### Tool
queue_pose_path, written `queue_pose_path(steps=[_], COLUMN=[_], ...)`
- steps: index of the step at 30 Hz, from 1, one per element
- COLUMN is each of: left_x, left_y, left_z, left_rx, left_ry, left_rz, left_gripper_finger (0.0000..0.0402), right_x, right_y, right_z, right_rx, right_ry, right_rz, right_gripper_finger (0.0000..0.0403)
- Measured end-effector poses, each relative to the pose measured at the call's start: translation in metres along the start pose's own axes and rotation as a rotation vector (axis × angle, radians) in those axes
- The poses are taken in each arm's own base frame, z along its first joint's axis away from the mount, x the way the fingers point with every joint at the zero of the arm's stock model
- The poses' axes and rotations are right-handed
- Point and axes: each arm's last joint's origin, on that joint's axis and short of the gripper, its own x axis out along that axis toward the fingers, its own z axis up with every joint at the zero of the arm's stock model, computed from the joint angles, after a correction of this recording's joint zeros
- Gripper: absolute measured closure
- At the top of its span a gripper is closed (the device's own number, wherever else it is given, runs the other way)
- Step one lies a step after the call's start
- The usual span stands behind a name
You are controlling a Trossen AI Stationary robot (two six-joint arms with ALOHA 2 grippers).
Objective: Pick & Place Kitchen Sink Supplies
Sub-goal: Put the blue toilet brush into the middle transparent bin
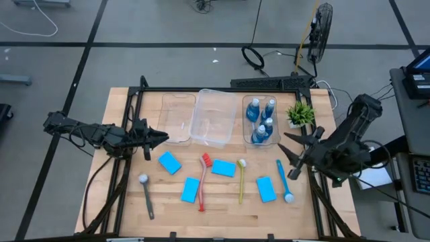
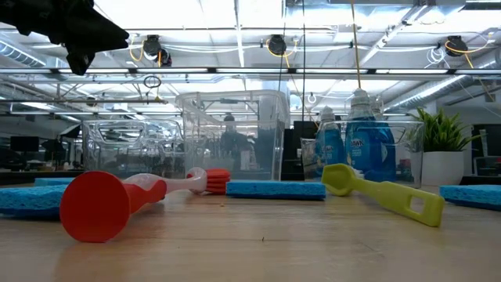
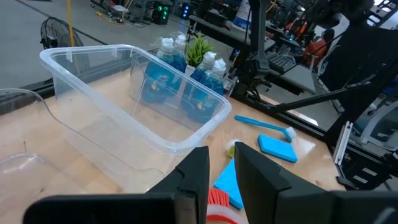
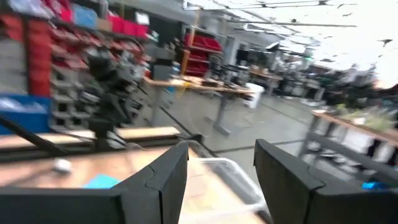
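Still, we hold nothing — left hand [image 1: 160, 136] fingers narrowly apart, right hand [image 1: 287, 152] wider; four sponges [image 1: 170, 162] lie mid-frame on the worktop [image 1: 121, 195]. We'd drop squarely over the nearest — grip its short edges.

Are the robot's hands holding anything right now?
No, nothing. The left gripper hangs over the table near the sponges with a narrow empty gap between its fingers. The right gripper is open and empty too.
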Motion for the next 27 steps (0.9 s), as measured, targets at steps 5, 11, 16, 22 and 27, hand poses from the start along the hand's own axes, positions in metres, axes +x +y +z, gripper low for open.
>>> queue_pose_path(steps=[5,11,16,22,27], left_x=[0.0,0.0,0.0,0.0,0.0], left_y=[0.0,0.0,0.0,0.0,0.0], left_z=[0.0,0.0,0.0,0.0,0.0], left_rx=[0.0,0.001,0.004,0.005,0.004], left_ry=[0.0,0.0,0.0,0.0,0.0], left_rz=[0.0,0.0,0.0,0.0,0.0], left_gripper_finger=[0.0325,0.0325,0.0325,0.0325,0.0325], right_x=[0.01,0.026,0.041,0.054,0.068], right_y=[0.008,0.019,0.03,0.041,0.039], right_z=[0.016,0.032,0.029,0.024,0.025], right_rx=[-0.126,-0.235,-0.321,-0.453,-0.291], right_ry=[0.063,0.083,0.099,-0.116,-0.209], right_rz=[-0.092,-0.15,-0.193,-0.026,0.055], right_gripper_finger=[0.0232,0.0232,0.0232,0.0232,0.0232])
